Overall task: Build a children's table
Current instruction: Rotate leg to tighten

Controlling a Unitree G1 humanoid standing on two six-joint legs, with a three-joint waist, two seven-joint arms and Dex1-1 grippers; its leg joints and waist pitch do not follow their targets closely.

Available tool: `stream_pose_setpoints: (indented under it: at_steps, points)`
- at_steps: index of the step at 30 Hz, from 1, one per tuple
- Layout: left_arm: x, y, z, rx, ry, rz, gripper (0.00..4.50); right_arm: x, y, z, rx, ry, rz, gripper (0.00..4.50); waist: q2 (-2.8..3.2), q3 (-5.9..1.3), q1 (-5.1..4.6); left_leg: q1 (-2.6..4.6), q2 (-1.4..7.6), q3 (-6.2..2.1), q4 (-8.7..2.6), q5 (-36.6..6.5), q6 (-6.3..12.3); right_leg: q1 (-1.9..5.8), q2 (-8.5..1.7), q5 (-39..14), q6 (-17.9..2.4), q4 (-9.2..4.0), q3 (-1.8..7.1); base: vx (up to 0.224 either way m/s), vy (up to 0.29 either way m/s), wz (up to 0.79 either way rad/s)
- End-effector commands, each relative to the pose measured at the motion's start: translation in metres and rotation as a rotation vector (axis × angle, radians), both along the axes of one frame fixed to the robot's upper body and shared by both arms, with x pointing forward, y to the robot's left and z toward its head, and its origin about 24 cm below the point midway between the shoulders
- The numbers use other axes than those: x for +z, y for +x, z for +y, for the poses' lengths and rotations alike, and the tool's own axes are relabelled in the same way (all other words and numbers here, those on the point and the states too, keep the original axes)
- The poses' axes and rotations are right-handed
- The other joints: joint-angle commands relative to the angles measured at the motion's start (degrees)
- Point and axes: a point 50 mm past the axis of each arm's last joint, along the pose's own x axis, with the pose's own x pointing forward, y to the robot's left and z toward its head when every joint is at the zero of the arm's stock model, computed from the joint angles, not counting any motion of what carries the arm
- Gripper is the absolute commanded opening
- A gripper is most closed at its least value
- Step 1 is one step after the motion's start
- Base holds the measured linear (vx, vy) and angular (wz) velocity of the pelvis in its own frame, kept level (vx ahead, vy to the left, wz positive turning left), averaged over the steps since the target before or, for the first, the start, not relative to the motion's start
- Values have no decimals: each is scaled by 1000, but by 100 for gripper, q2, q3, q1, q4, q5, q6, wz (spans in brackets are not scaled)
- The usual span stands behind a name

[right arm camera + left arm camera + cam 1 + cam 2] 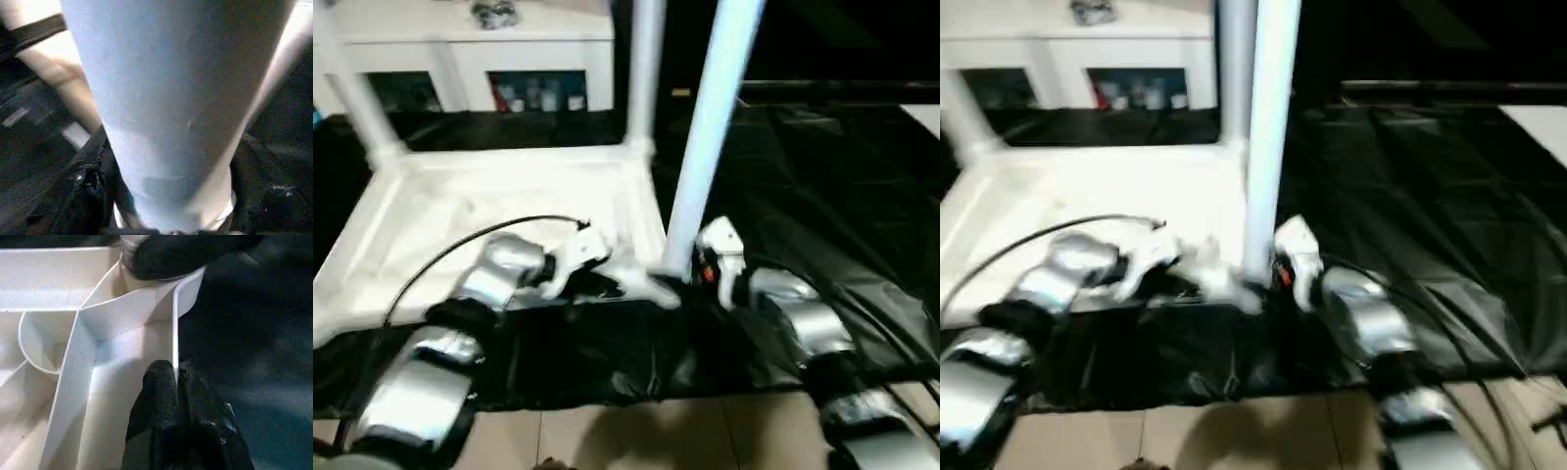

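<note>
The white plastic ribbed tabletop (460,211) lies upside down on black sheeting (822,157), filling the frame's left half. The left gripper (177,382) pinches its near-right rim wall. Just right, the right gripper (171,205) straddles a white tubular leg (705,137) standing in the near-right corner socket, top cut off. Open sheeting stretches rightward.

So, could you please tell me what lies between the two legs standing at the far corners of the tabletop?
In the left eye view, the tabletop's far rim joins the far-left leg and far-right leg.

Left tool (177,382) pinched shut, right tool (166,196) spread
</note>
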Motion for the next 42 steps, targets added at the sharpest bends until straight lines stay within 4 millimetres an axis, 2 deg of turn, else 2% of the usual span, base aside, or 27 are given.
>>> stream_pose_setpoints:
  at_steps: [1,5,6,8,12,13,15,16,20,22,24,25,28,31,37,38,42]
  points:
    - [5,2,-27,9,-51,-26,0,-17,-2,10,-92,-38,74,270,-23,-322,-17,87,165,-70,-404,-1479,-56,195,-377,-1753,-1075,-520,311,0,0,0]
    - [4,2,-48,62,-110,-25,0,-16,1,28,-144,-15,50,270,-12,-354,-42,52,137,-55,-369,-1174,125,238,-350,-1098,-1199,-463,310,0,0,0]
    - [4,1,-50,63,-118,-22,0,-15,1,32,-142,-11,38,305,-19,-356,-42,47,138,-46,-362,-1120,161,237,-348,-986,-1215,-459,311,0,0,0]
    - [2,-2,-54,48,-134,-17,0,-11,2,38,-121,13,6,340,-24,-368,-41,30,127,-42,-346,-994,273,257,-347,-749,-1279,-432,305,0,0,0]
    - [1,-3,-50,34,-128,-17,0,-8,2,34,-86,10,-21,360,-13,-354,-42,44,138,-42,-358,-1112,317,254,-343,-896,-1282,-450,302,0,0,0]
    - [0,-4,-47,24,-125,-21,0,-6,2,32,-64,13,-30,382,-34,-358,-41,38,141,-43,-357,-1110,319,265,-348,-912,-1267,-450,304,0,0,0]
    - [1,-6,-43,-14,-130,-24,0,-3,-1,29,14,19,-50,394,-30,-359,-36,26,141,-42,-351,-1097,370,277,-351,-856,-1271,-444,303,0,0,0]
    - [2,-8,-41,-44,-132,-26,0,-1,-3,26,58,29,-51,394,-46,-360,-32,25,143,-37,-344,-1058,424,279,-349,-778,-1285,-441,305,0,0,0]
    - [3,-12,-32,-130,-122,-14,0,2,-12,16,221,32,-52,394,-44,-362,-5,10,144,-26,-327,-924,559,294,-333,-592,-1336,-417,295,0,0,0]
    - [4,-15,-22,-198,-101,-3,0,4,-24,6,400,19,-24,394,-43,-356,35,13,152,-21,-321,-960,607,297,-326,-651,-1336,-429,286,0,0,0]
    - [4,-16,-17,-226,-95,5,0,4,-31,1,483,13,2,394,-53,-364,80,19,176,-23,-318,-962,652,294,-334,-600,-1318,-407,295,0,0,0]
    - [5,-16,-16,-233,-93,10,0,3,-32,-1,501,3,8,394,-47,-355,103,32,185,-18,-328,-1055,593,259,-349,-772,-1330,-420,296,0,0,0]
    - [6,-18,-9,-267,-84,32,0,3,-36,-6,569,-25,29,394,-52,-341,118,48,184,-19,-342,-1186,456,247,-356,-1109,-1299,-452,297,0,0,0]
    - [6,-18,-4,-291,-69,40,0,3,-38,-8,611,-44,46,359,-44,-343,114,48,193,-31,-357,-1221,381,245,-357,-1161,-1271,-452,302,0,0,0]
    - [7,-18,2,-307,-58,48,0,3,-41,-8,667,-70,64,310,-58,-361,130,38,187,-26,-336,-983,447,255,-353,-749,-1353,-403,300,0,0,0]
    - [7,-18,2,-306,-56,49,0,3,-41,-7,676,-68,67,310,-79,-356,127,33,182,-21,-334,-1004,462,253,-352,-781,-1355,-409,297,0,0,0]
    - [6,-18,3,-301,-62,53,0,0,-44,-2,688,-59,69,282,-75,-344,132,38,188,-26,-347,-1099,417,247,-362,-1035,-1304,-432,298,0,0,0]
